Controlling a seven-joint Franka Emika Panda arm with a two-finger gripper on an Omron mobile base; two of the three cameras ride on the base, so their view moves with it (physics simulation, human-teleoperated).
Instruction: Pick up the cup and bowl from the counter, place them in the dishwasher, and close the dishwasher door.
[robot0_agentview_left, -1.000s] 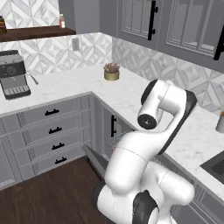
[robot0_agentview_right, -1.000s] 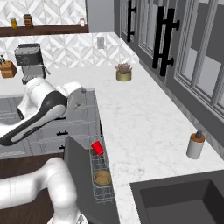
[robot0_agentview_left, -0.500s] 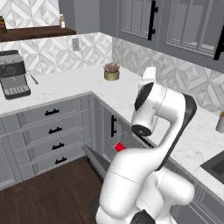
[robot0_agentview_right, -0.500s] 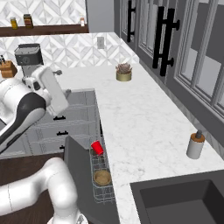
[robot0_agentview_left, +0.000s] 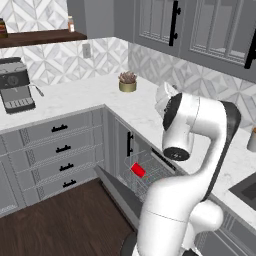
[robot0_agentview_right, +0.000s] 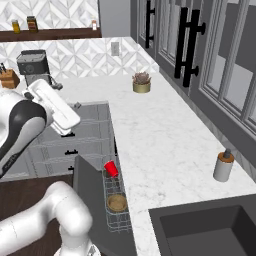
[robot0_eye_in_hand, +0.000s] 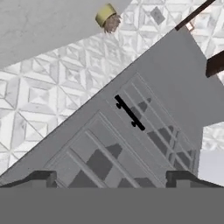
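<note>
The red cup (robot0_agentview_right: 111, 168) (robot0_agentview_left: 137, 170) lies in the wire rack (robot0_agentview_right: 114, 222) of the open dishwasher. Just nearer in the same rack sits the tan bowl (robot0_agentview_right: 117, 201). The dishwasher door (robot0_agentview_right: 91, 197) (robot0_agentview_left: 118, 190) hangs down, open, under the white marble counter (robot0_agentview_right: 160, 145). My gripper (robot0_eye_in_hand: 112, 179) is open, its fingertips (robot0_eye_in_hand: 42, 176) far apart with nothing between them. It is raised and points at the grey wall cabinets and the patterned backsplash, well away from the rack.
A potted plant (robot0_agentview_right: 141, 82) (robot0_agentview_left: 127, 82) (robot0_eye_in_hand: 107, 17) stands at the counter's back. A soap dispenser (robot0_agentview_right: 223, 166) is beside the sink (robot0_agentview_right: 210, 227). A coffee machine (robot0_agentview_left: 15, 90) and a knife block (robot0_agentview_right: 9, 78) stand on the left counter. My own arm (robot0_agentview_left: 195, 135) blocks part of the dishwasher.
The arm has swung upward and turned, lifting the hand away from the dishwasher. The cup and bowl stay in the rack, and the door stays down.
</note>
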